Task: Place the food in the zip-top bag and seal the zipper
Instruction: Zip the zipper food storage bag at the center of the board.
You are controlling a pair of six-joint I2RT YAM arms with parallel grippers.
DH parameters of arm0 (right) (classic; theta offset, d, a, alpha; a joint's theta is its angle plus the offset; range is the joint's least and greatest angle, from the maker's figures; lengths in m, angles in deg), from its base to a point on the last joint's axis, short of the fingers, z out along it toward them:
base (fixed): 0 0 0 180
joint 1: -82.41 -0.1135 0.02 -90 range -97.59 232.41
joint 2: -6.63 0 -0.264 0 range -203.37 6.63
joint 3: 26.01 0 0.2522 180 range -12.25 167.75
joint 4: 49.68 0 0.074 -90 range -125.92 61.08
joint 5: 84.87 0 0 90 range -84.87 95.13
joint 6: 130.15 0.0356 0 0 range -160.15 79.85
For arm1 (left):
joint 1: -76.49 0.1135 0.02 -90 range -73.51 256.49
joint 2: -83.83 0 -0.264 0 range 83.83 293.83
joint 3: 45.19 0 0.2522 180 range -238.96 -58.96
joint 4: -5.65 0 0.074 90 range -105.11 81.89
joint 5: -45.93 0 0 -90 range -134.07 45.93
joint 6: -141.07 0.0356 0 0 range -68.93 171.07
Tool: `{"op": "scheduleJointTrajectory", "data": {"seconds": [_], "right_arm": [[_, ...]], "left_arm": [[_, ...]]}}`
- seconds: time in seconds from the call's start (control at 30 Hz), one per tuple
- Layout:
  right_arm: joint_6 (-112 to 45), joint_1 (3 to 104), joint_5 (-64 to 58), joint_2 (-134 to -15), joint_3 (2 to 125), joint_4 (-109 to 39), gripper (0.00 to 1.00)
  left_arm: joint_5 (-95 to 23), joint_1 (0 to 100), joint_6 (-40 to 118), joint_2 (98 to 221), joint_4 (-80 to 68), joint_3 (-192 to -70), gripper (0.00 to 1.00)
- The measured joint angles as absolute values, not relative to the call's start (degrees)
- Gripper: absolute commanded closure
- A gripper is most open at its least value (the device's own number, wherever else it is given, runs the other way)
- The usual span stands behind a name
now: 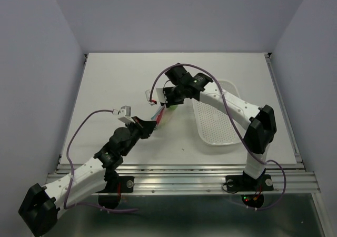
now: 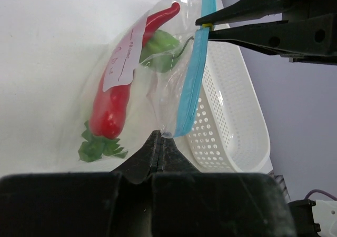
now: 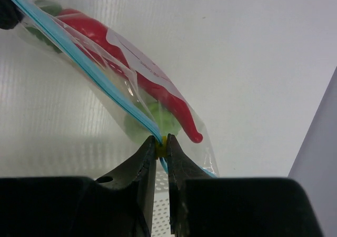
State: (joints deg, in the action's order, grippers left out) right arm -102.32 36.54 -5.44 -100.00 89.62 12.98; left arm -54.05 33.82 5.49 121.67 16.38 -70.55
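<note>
The clear zip-top bag (image 1: 161, 116) hangs stretched between my two grippers above the table. Inside it are the red chili (image 2: 111, 108), a green piece (image 2: 160, 50) and green leaves (image 2: 97, 147); I cannot make out the radish's white body. My left gripper (image 2: 159, 137) is shut on the bag's corner at one end of the light blue zipper (image 2: 190, 79). My right gripper (image 3: 164, 142) is shut on a small yellow slider on the zipper (image 3: 79, 63), near its other end. The chili (image 3: 137, 73) lies just behind the strip.
The white perforated basket (image 1: 216, 124) lies on the table to the right of the bag, under the right arm; it also shows in the left wrist view (image 2: 231, 116). Grey walls stand on both sides.
</note>
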Motion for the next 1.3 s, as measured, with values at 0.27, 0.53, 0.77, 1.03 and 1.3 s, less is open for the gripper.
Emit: {"op": "scheduleJointTrajectory", "data": {"seconds": [0.27, 0.53, 0.77, 1.03, 1.3], "right_arm": [[-103.3, 38.6, -3.0, -100.0, 89.7, 12.4, 0.94], [-104.4, 41.2, -1.0, -100.5, 89.7, 9.7, 0.94], [-105.5, 43.3, 1.1, -101.2, 89.7, 6.6, 0.94], [-106.4, 43.6, 1.0, -101.8, 89.5, 5.3, 0.94], [-105.3, 43.6, 0.4, -101.8, 89.2, 1.6, 0.94]], "left_arm": [[-54.0, 33.8, 5.1, 121.4, 14.5, -70.5, 1.0], [-54.7, 33.8, 4.9, 120.5, 12.9, -70.5, 1.0], [-55.3, 33.8, 4.9, 120.4, 11.3, -70.5, 1.0], [-56.3, 33.8, 4.9, 119.2, 10.9, -70.6, 1.0], [-58.7, 33.8, 6.4, 120.0, 9.0, -72.6, 1.0]]}}
